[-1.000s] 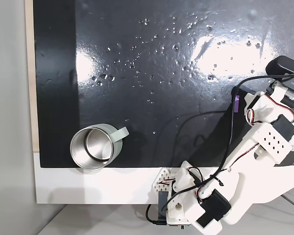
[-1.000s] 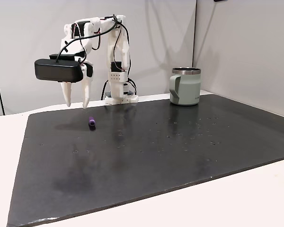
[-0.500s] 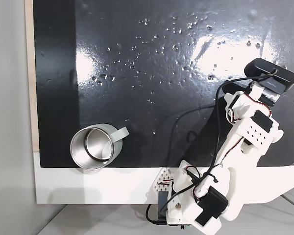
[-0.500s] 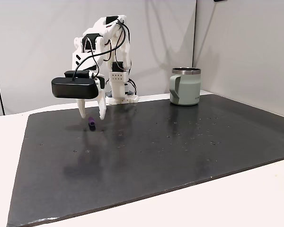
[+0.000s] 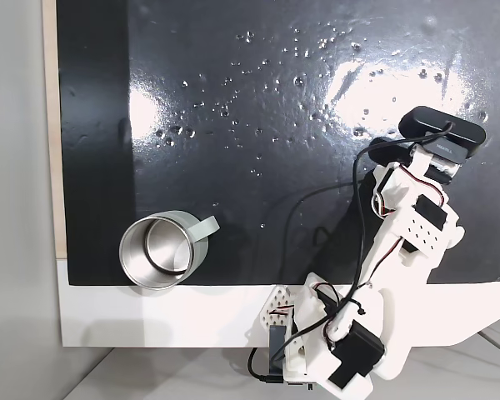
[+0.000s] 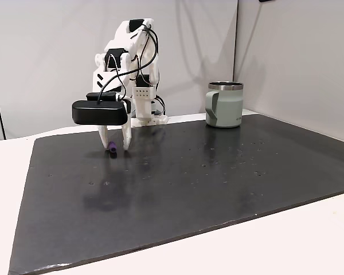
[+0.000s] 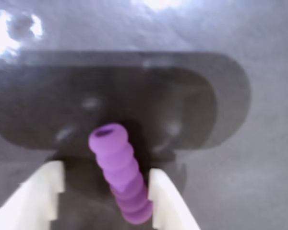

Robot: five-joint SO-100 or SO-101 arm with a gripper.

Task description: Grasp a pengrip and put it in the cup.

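The purple ribbed pengrip lies on the black mat between my two white fingers, close against the right one. My gripper is open, its tips down at the mat on either side of the grip. From the side, the gripper stands over the pengrip under the black camera head. From above, that head and the arm hide the grip. The steel cup with its pale handle stands far off at the mat's lower left; in the side view the cup is at the back right.
A black mat covers most of the white table. The arm's base and cables sit at the lower edge from above. A pale wall stands behind the cup.
The arm swung in over the pengrip and came down; the open fingers, which hung above and beside it, now straddle it at the mat. The cup has not moved.
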